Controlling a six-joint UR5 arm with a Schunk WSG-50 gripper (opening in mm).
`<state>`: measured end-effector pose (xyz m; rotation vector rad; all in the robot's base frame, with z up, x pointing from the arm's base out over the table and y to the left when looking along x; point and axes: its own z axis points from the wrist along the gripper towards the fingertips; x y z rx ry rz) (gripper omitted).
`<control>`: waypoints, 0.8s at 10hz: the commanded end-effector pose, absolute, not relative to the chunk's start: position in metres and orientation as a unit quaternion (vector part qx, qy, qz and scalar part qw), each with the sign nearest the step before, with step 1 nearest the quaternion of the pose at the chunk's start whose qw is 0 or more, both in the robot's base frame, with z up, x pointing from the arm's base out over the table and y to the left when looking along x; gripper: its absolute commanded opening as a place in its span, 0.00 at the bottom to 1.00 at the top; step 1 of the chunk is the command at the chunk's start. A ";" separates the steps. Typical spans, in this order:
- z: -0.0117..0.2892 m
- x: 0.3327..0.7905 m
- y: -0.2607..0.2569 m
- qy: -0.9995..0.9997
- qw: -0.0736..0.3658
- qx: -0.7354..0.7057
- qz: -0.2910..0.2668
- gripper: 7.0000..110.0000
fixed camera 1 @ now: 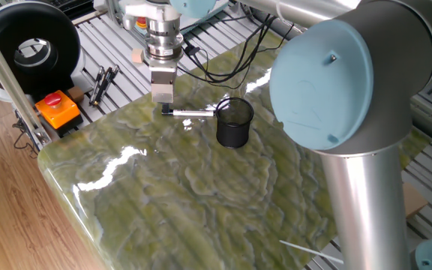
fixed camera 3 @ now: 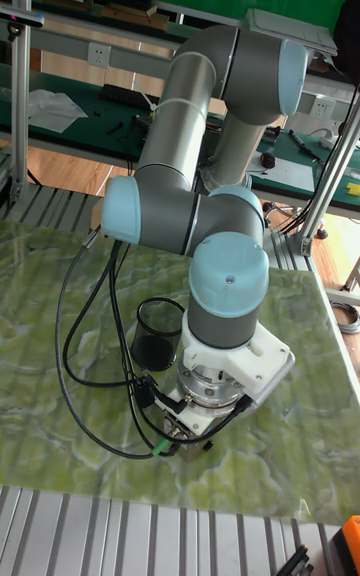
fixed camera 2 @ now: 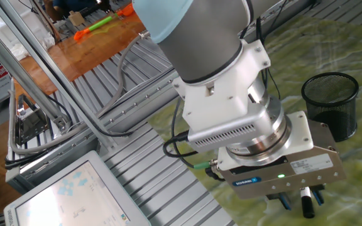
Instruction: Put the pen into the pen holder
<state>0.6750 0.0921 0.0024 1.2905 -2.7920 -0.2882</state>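
Note:
The pen (fixed camera 1: 191, 112), white-barrelled with black ends, lies flat on the green marble table (fixed camera 1: 201, 187), its right end touching or close against the pen holder (fixed camera 1: 235, 122). The pen holder is a black mesh cup standing upright, also in the other fixed view (fixed camera 2: 330, 103) and the tall view (fixed camera 3: 160, 333). My gripper (fixed camera 1: 163, 103) points straight down over the pen's left black end. From the other side, my gripper (fixed camera 2: 301, 201) is open, its blue fingers (fixed camera 2: 284, 201) on either side of the pen's end (fixed camera 2: 306, 203). The arm hides the pen in the tall view.
An orange box with a red button (fixed camera 1: 57, 107) and a group of dark pens (fixed camera 1: 102, 82) lie left of the table on the slatted bench. Black cables (fixed camera 1: 216, 67) trail behind the cup. A screen (fixed camera 2: 68, 194) sits at the near left.

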 end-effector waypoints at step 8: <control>0.005 0.675 0.092 -0.912 -0.031 0.405 -0.063 0.36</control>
